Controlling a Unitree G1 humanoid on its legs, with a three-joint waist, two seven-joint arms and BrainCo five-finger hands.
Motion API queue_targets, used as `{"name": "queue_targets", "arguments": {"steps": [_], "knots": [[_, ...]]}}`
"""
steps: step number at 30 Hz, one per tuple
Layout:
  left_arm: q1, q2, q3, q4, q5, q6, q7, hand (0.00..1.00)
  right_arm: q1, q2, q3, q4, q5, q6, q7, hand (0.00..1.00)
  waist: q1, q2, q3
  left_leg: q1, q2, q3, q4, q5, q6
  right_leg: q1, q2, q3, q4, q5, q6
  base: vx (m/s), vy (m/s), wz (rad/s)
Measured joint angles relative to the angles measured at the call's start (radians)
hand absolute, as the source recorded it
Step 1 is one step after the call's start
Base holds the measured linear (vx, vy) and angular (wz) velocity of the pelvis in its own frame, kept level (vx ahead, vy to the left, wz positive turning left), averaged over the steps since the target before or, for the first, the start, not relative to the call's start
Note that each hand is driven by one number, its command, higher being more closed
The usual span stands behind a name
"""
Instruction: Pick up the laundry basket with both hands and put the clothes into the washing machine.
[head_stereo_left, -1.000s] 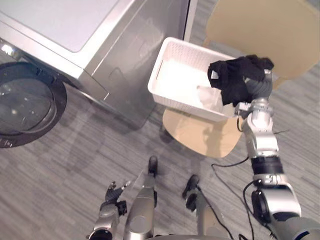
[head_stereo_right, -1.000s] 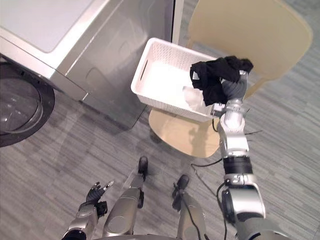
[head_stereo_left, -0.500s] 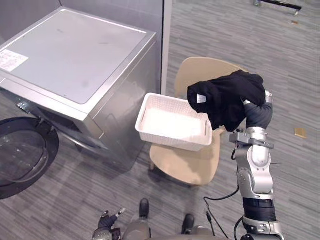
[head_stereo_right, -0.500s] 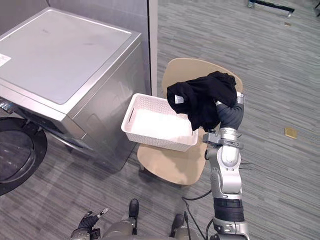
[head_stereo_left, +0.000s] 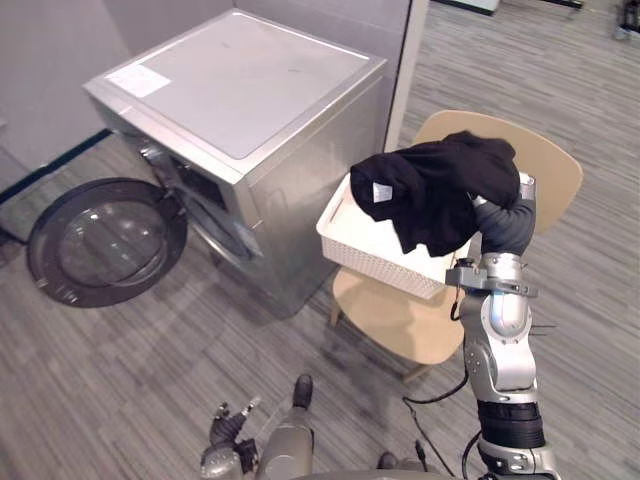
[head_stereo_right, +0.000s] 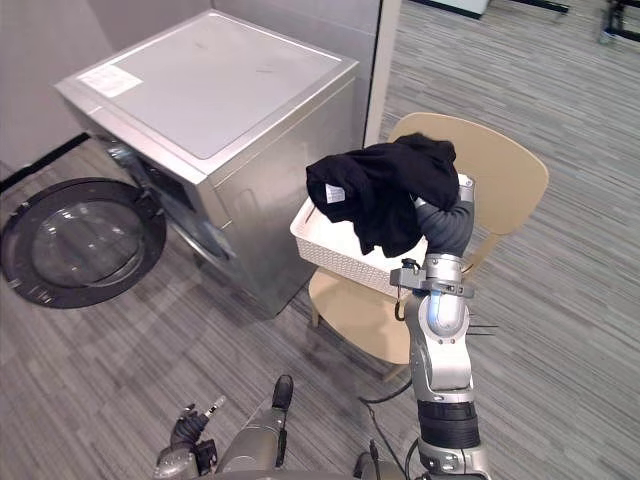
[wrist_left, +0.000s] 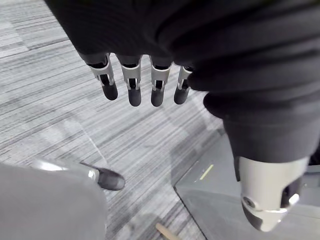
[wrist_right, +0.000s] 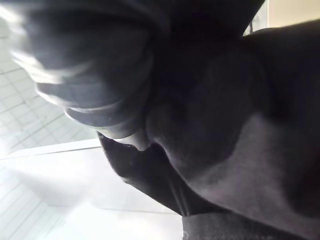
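The right hand (head_stereo_left: 503, 222) is raised at centre right of the head views, with a black garment (head_stereo_left: 435, 190) draped over it and hanging from it. The cloth covers the hand, whose fingers are closed on it. The garment hangs above the white laundry basket (head_stereo_left: 380, 258), which sits on a wooden chair (head_stereo_left: 400, 320) just right of the washing machine (head_stereo_left: 250, 90). The machine's round door (head_stereo_left: 105, 240) stands open at the left edge. The left hand (wrist_left: 131, 80) hangs low at bottom centre, its fingers straight and empty, above the grey floor (head_stereo_left: 120, 380).
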Motion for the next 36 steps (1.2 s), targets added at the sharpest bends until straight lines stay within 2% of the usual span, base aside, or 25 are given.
{"name": "queue_targets", "arguments": {"steps": [1, 2, 3, 4, 6, 9, 15, 19, 22, 23, 24, 28, 31, 35, 36], "knots": [[0.006, 0.002, -0.002, -0.035, 0.000, 0.000, 0.000, 0.00, 0.000, 0.000, 0.001, 0.000, 0.000, 0.000, 0.001, 1.00, -0.010, 0.026, -0.013, 0.028, 0.006, 0.020, 0.004, -0.034, -0.005, 0.001, 0.004, -0.021, 0.001, 0.002, 0.001, -0.14, 0.018, 0.50], [0.011, 0.008, -0.016, -0.101, 0.000, -0.003, 0.000, 0.00, -0.002, 0.000, -0.013, 0.000, 0.000, -0.001, 0.001, 1.00, -0.026, 0.029, -0.014, 0.065, 0.006, 0.029, -0.104, -0.011, -0.039, 0.001, 0.005, -0.046, -0.009, 0.009, 0.004, -0.13, 0.047, 0.60], [0.009, 0.017, -0.039, -0.160, 0.000, -0.010, 0.000, 0.00, -0.003, 0.002, -0.023, -0.001, 0.000, -0.001, 0.002, 1.00, -0.025, 0.025, -0.019, 0.115, -0.002, 0.030, -0.234, 0.025, -0.080, 0.003, 0.008, -0.058, -0.036, 0.023, 0.007, -0.17, 0.079, 0.66], [0.006, 0.021, -0.080, -0.241, 0.001, -0.021, 0.001, 0.00, -0.003, -0.002, -0.026, -0.005, 0.000, -0.002, 0.006, 1.00, -0.030, 0.040, -0.033, 0.174, 0.003, 0.030, -0.384, 0.041, -0.083, 0.007, 0.024, -0.087, -0.067, 0.039, 0.012, -0.10, 0.065, 0.45], [-0.016, 0.031, -0.115, -0.314, 0.001, -0.028, 0.001, 0.00, -0.003, 0.001, -0.023, -0.005, 0.000, -0.003, 0.021, 1.00, -0.031, 0.033, -0.035, 0.196, 0.001, 0.027, -0.457, 0.084, -0.078, 0.008, 0.021, -0.101, -0.066, 0.048, 0.023, -0.08, 0.059, 0.37], [-0.044, 0.059, -0.184, -0.474, 0.017, -0.070, 0.004, 0.00, -0.015, 0.023, 0.046, -0.005, 0.002, -0.004, 0.064, 1.00, -0.024, 0.010, -0.050, 0.218, -0.020, 0.016, -0.491, 0.113, -0.066, 0.020, 0.005, -0.103, -0.071, 0.064, 0.040, -0.06, 0.098, 0.12], [-0.181, 0.091, -0.357, -0.633, 0.095, -0.135, 0.006, 0.00, -0.062, 0.025, 0.312, 0.000, 0.033, -0.021, 0.178, 1.00, -0.025, 0.006, -0.062, 0.255, -0.042, -0.001, -0.494, 0.118, -0.059, 0.065, -0.005, -0.103, -0.080, 0.071, 0.053, -0.01, 0.047, 0.07], [-0.243, 0.090, -0.453, -0.641, 0.133, -0.152, 0.014, 0.00, -0.075, 0.031, 0.426, 0.034, 0.078, -0.022, 0.230, 1.00, -0.026, 0.002, -0.074, 0.258, -0.041, -0.008, -0.496, 0.123, -0.058, 0.068, -0.001, -0.103, -0.080, 0.072, 0.052, 0.00, 0.002, 0.01], [-0.300, 0.107, -0.529, -0.641, 0.205, -0.152, 0.043, 0.00, -0.078, 0.064, 0.536, 0.091, 0.184, -0.030, 0.285, 1.00, -0.029, -0.002, -0.087, 0.260, -0.035, -0.010, -0.497, 0.129, -0.066, 0.074, 0.011, -0.103, -0.092, 0.077, 0.043, 0.00, 0.000, 0.00], [-0.318, 0.109, -0.541, -0.642, 0.242, -0.152, 0.058, 1.00, -0.075, 0.070, 0.574, 0.112, 0.241, -0.034, 0.308, 1.00, -0.031, -0.001, -0.090, 0.263, -0.033, -0.012, -0.497, 0.132, -0.071, 0.080, 0.015, -0.104, -0.099, 0.080, 0.040, -0.01, -0.040, -0.01], [-0.323, 0.111, -0.545, -0.642, 0.255, -0.153, 0.065, 1.00, -0.072, 0.070, 0.590, 0.118, 0.259, -0.038, 0.317, 1.00, -0.032, -0.001, -0.093, 0.263, -0.031, -0.013, -0.497, 0.133, -0.072, 0.080, 0.017, -0.104, -0.100, 0.081, 0.039, -0.01, -0.040, -0.01], [-0.330, 0.136, -0.552, -0.643, 0.348, -0.152, 0.125, 1.00, 0.037, 0.068, 0.652, 0.132, 0.467, -0.062, 0.416, 1.00, -0.052, -0.001, -0.095, 0.259, -0.016, -0.022, -0.502, 0.139, -0.080, 0.081, 0.031, -0.106, -0.111, 0.085, 0.030, -0.03, -0.035, 0.01], [-0.325, 0.151, -0.555, -0.641, 0.361, -0.152, 0.136, 1.00, 0.113, 0.052, 0.640, 0.131, 0.530, -0.069, 0.457, 1.00, -0.057, -0.001, -0.095, 0.256, -0.008, -0.022, -0.503, 0.140, -0.082, 0.080, 0.041, -0.105, -0.120, 0.091, 0.021, -0.03, -0.024, -0.02], [-0.279, 0.152, -0.541, -0.640, 0.365, -0.152, 0.132, 1.00, 0.171, 0.035, 0.608, 0.154, 0.542, -0.066, 0.477, 1.00, -0.067, -0.002, -0.095, 0.254, -0.003, -0.022, -0.503, 0.142, -0.086, 0.080, 0.046, -0.105, -0.126, 0.094, 0.017, 0.00, 0.000, 0.00], [-0.252, 0.151, -0.526, -0.640, 0.365, -0.152, 0.130, 1.00, 0.186, 0.032, 0.589, 0.176, 0.541, -0.059, 0.476, 0.00, -0.074, -0.002, -0.095, 0.254, -0.002, -0.023, -0.503, 0.143, -0.086, 0.080, 0.048, -0.106, -0.127, 0.094, 0.017, 0.00, 0.000, 0.00]]}}
